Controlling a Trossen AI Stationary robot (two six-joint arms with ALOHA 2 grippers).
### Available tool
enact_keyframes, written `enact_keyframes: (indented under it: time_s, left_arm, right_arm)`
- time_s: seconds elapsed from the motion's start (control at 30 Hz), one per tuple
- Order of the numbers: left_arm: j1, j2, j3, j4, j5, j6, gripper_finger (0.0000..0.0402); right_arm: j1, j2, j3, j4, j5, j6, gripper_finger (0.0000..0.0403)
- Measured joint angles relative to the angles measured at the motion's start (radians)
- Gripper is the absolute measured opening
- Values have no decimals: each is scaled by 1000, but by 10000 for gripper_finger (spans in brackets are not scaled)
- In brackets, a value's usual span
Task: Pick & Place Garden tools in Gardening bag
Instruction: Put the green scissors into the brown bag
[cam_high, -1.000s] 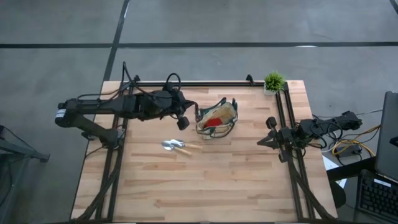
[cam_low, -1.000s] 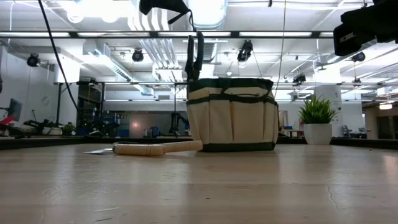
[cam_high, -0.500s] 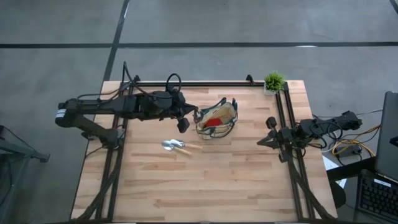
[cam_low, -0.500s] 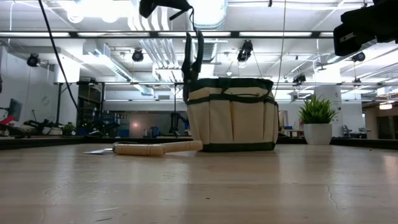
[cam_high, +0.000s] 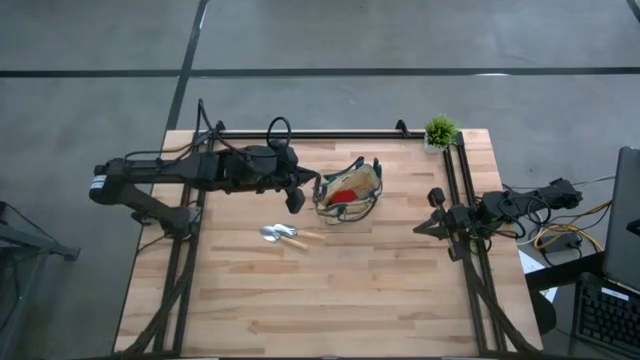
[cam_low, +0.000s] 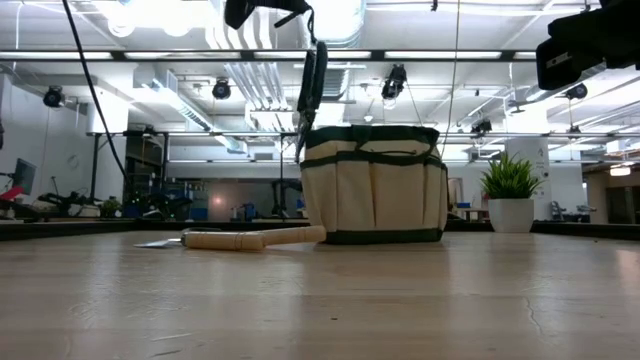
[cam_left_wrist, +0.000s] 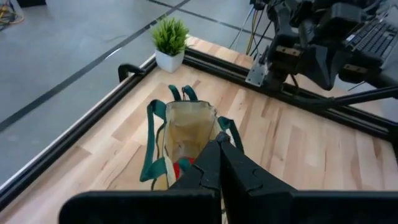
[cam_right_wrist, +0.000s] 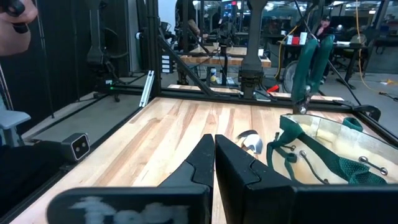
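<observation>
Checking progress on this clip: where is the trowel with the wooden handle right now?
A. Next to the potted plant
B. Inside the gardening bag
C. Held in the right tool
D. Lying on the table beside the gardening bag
D: the trowel lies flat on the table, just in front of the gardening bag, with neither tool on it.

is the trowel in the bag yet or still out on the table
Still out. The trowel lies flat on the table, in front of the bag and apart from it; no gripper touches it.
</observation>
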Motion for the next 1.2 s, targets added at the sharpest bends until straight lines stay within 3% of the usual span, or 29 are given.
enact_keyframes:
  time_s: [0.53, 0.83, 1.2]
  left_arm:
    - [-2, 38, -35, 140, 50, -8, 0]
    - [2, 39, -124, 353, 88, -35, 0]
    - [-20, 28, -130, 327, 102, -60, 0]
  right_arm:
    - [0, 0, 0, 0, 0, -1, 8]
    - [0, 0, 0, 0, 0, -1, 8]
    - [0, 0, 0, 0, 0, 0, 8]
